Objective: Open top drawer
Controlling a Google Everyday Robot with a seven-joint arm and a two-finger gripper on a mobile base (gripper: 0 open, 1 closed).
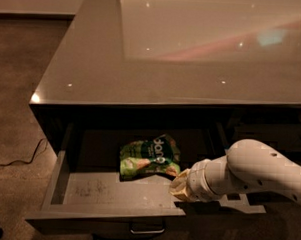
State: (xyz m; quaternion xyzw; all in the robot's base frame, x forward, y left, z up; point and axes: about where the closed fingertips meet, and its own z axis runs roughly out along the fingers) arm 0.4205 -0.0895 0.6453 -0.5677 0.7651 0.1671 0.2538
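Top drawer (95, 189): pulled well out from the near face of the table (168, 67), grey floor exposed. Risk: the gripper (180, 187), low over the drawer's right near part and just beside the green snack bag (149, 156), may snag the bag or the front panel on withdrawal. The white arm (258, 172) reaches in from the right. Whether the gripper is spread or closed cannot be told.

Open top drawer (94, 195) holds snack bag (149, 158); gripper (179, 187) over right front.
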